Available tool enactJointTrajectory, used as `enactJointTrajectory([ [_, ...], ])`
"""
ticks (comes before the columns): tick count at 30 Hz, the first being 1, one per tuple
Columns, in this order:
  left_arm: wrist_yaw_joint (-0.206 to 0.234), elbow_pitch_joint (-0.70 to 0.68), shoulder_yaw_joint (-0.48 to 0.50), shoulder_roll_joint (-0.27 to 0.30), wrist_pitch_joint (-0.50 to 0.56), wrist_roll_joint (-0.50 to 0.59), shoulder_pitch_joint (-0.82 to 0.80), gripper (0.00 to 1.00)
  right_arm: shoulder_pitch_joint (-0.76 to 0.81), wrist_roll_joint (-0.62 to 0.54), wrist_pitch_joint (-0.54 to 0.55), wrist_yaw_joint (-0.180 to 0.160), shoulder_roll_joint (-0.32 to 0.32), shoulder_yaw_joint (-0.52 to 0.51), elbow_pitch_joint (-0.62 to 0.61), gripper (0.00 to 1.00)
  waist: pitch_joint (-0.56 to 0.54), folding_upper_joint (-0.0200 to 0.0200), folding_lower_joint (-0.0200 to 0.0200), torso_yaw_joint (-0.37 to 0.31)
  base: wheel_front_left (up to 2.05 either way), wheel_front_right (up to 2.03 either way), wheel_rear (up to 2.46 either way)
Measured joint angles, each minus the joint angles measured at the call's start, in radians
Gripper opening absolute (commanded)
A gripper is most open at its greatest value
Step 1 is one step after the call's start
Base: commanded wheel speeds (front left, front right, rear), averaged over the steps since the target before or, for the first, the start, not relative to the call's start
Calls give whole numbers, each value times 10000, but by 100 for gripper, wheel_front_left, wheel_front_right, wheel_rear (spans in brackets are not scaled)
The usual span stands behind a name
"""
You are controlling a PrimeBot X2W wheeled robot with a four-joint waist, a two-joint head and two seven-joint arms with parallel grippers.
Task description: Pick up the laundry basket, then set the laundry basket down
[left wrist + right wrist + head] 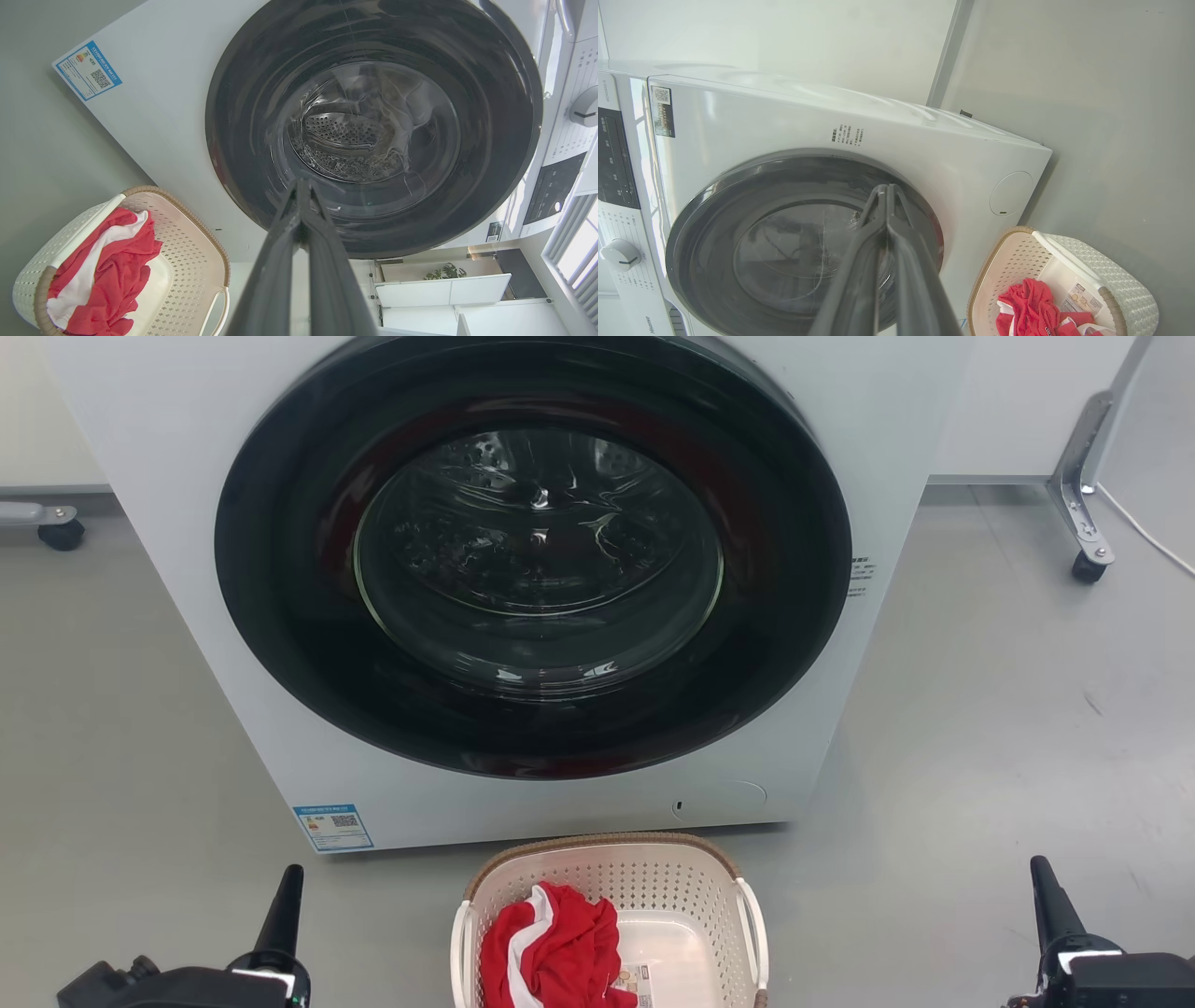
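A white front-loading washing machine stands on a smooth grey floor, its round dark door shut and the steel drum visible through the glass. A blue label sits at the lower left corner of its front panel. Behind it runs a pale wall. Castered metal legs stand on the floor at the far left and far right, and a white cable trails past the right one.

The laundry basket rests on the floor just in front of the machine's bottom edge, centred below the door; whether the two touch cannot be told. A crumpled red-and-white garment lies in its left half, leaving bare plastic and a printed sticker showing on the right. Both white side handles – left and right – are free.

The left gripper hangs well above the floor well to the basket's left, and the right gripper is well to its right. In the wrist views each gripper – left, right – has its dark fingers pressed together at the tips, holding nothing and pointing towards the machine's door. Bare floor lies between each gripper and the basket, and wider floor opens on both sides of the machine.
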Motion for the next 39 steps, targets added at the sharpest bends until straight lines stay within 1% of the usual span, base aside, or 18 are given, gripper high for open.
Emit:
enactJointTrajectory([
  [2,-19,38,71,-35,38,-305,-52,0,-92,226,35,13,44,-59,33,0,3,0,0,-6,0,0,0],
  [5,-153,82,199,-96,130,-598,-147,0,-141,619,155,100,105,-146,88,0,7,0,0,-15,0,0,0],
  [11,-268,174,439,-173,307,-1292,-214,0,-300,1360,364,265,199,-345,234,0,14,0,0,-33,0,0,0],
  [18,-426,249,669,-267,470,-1952,-359,0,-368,2054,539,360,291,-522,380,0,21,0,0,-50,0,0,0],
  [21,-426,259,679,-276,470,-2086,-360,0,-433,2059,539,364,301,-529,385,0,21,0,0,-50,0,0,0],
  [24,-426,261,681,-278,470,-2086,-360,0,-475,2059,539,408,301,-529,385,0,21,0,0,-50,0,0,0],
  [39,-426,270,683,-278,470,-2086,-361,0,-475,2059,539,408,301,-529,385,0,21,0,0,-49,0,0,0],
])
